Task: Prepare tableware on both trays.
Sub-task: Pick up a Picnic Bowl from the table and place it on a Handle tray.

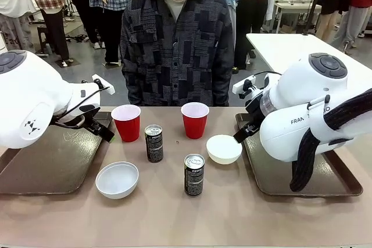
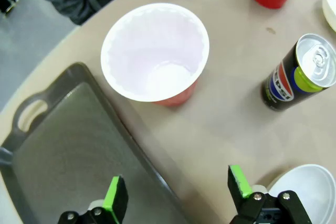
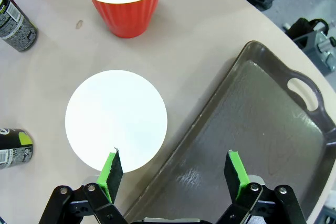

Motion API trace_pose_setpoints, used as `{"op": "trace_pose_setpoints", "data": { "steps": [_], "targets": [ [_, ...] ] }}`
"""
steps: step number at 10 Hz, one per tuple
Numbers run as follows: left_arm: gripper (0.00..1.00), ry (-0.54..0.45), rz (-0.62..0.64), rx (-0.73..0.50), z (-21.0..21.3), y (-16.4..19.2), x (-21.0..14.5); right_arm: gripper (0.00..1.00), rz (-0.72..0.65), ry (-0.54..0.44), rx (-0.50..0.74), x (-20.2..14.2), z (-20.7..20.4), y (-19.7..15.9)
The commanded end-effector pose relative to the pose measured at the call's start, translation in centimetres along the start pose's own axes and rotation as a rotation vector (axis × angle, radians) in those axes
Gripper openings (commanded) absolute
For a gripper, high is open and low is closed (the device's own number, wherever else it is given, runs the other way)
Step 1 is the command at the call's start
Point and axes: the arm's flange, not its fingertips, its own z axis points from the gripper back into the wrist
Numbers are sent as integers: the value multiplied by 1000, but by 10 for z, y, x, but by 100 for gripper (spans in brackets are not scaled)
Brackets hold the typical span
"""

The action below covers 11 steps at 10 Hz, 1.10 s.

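Two red cups (image 1: 126, 123) (image 1: 195, 120), two dark cans (image 1: 154, 143) (image 1: 194, 174) and two white bowls (image 1: 117, 179) (image 1: 224, 148) stand on the table between the trays. Both the left tray (image 1: 46, 166) and the right tray (image 1: 273, 178) are bare. My left gripper (image 2: 177, 190) is open above the left tray's inner rim (image 2: 131, 145), with the left red cup (image 2: 155, 51) just ahead. My right gripper (image 3: 174, 170) is open too, hanging over the right bowl's edge (image 3: 115, 120) and the right tray's rim (image 3: 173, 156). Nothing sits between either pair of fingers.
A person in a dark patterned shirt (image 1: 174, 45) stands at the far side, hands out of sight. My arms' white bodies (image 1: 23, 103) (image 1: 308, 114) hang over the outer parts of both trays. Other people and a white table (image 1: 290, 45) are farther back.
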Motion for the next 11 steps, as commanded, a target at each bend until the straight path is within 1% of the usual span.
{"op": "trace_pose_setpoints", "data": {
  "steps": [1, 2, 3, 4, 5, 6, 7, 8, 10, 11],
  "targets": [
    [100, 0, 0, 0, 0, 0, 0, 100, 0, 0, 0, 0, 0, 0],
    [100, -19, -28, 15, 23, -6, -11, 100, 28, 8, -67, -11, 21, 4],
    [100, -26, -10, -41, 58, -9, -30, 100, 16, 37, -77, -35, 57, 5],
    [100, -19, 15, -83, 87, -7, -42, 100, -21, 69, -57, -58, 82, 10],
    [100, 13, 26, -129, 107, -4, -61, 100, -56, 120, -25, -86, 107, 13],
    [100, 63, 43, -167, 119, -9, -81, 100, -92, 164, 24, -117, 121, 19],
    [100, 129, 27, -190, 124, -17, -97, 100, -122, 204, 76, -146, 134, 26],
    [100, 176, 15, -210, 131, -24, -108, 100, -144, 243, 112, -167, 140, 38],
    [100, 247, 24, -209, 135, -42, -125, 100, -201, 321, 94, -201, 144, 50],
    [100, 191, 29, -216, 138, -2, -22, 100, -141, 311, -123, -189, 135, 39]
  ]
}}
